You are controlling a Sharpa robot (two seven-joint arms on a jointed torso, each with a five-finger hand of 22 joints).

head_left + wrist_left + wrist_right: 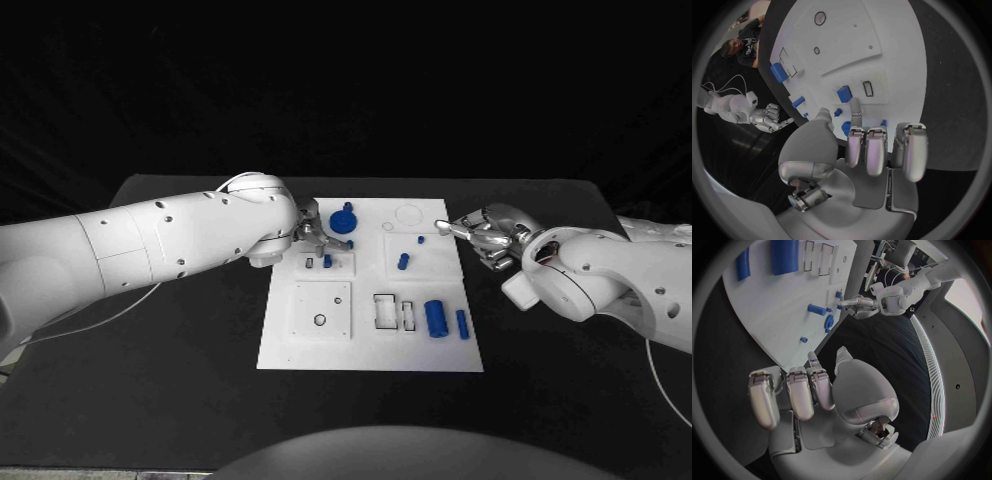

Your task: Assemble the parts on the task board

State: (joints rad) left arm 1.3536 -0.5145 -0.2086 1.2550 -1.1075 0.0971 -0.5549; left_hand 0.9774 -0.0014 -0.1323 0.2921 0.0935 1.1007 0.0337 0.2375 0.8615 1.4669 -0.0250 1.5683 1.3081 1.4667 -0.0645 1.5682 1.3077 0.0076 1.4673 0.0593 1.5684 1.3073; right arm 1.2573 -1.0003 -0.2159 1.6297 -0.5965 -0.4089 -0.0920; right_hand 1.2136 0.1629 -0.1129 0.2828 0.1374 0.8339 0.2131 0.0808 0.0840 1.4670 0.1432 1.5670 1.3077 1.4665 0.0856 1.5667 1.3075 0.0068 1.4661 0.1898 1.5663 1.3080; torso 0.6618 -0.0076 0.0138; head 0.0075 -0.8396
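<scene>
The white task board [372, 345] lies mid-table. My left hand [320, 238] hovers over its far left part, beside a round blue part [343, 219]. In the left wrist view the thumb and one finger [855, 107] reach out on either side of a small blue piece [837, 112], while the other fingers curl in; whether they touch it is unclear. My right hand [483, 235] sits at the board's far right edge with its thumb and one finger reaching out, the others curled in, and nothing in them. A thick blue cylinder [436, 318] and a slim one [462, 322] lie at the board's near right.
Small blue pegs stand in the board's middle [404, 262] and near the left hand [327, 261]. Rectangular slots [387, 311] and a square plate with a ring hole [320, 308] take up the near half. Bare black table [173, 380] surrounds the board.
</scene>
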